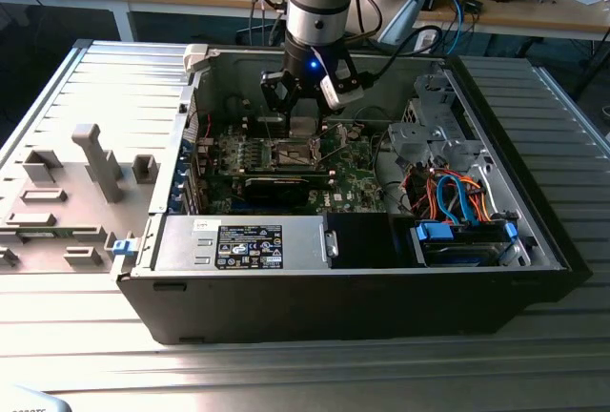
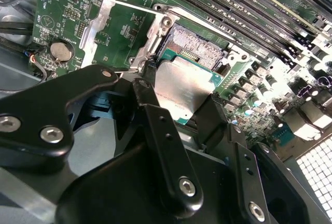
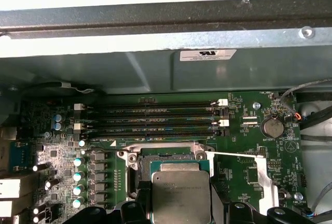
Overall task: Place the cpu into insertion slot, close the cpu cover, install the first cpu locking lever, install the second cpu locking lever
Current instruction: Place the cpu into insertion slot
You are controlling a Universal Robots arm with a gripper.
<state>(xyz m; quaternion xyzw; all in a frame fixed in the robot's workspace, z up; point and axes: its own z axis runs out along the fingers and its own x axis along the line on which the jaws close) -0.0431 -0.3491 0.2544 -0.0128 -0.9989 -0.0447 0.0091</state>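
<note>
We see the cpu (image 2: 181, 84) (image 3: 180, 195) clamped between the two black fingers (image 2: 158, 130) of the tool (image 2: 181, 99) (image 3: 180, 204), which is closed on the chip's opposite edges. Its silvery top faces up. In the second wrist view it hangs slightly tilted just over the open socket (image 2: 199, 45) (image 3: 155, 159); we cannot tell whether its lower edge touches the socket. Part of the contact field lies bare beyond the chip.

The cpu cover (image 2: 96, 24) (image 3: 265, 177) is flipped open beside the socket, with green board showing through its square opening. Near it sits a round coin battery (image 2: 61, 51) (image 3: 271, 126). On the socket's other side run the long memory slots (image 3: 155, 115), all on the green motherboard (image 3: 249, 110) (image 1: 353, 178).

In the exterior view we see the tool (image 1: 303, 124) reaching down into the open computer case (image 1: 381, 288), which lies on its side on a slatted metal tabletop (image 1: 305, 374). A grey power supply (image 1: 243, 240) lies along the case's near wall, and blue and orange cables (image 1: 448, 193) lie towards the exterior view's right.
</note>
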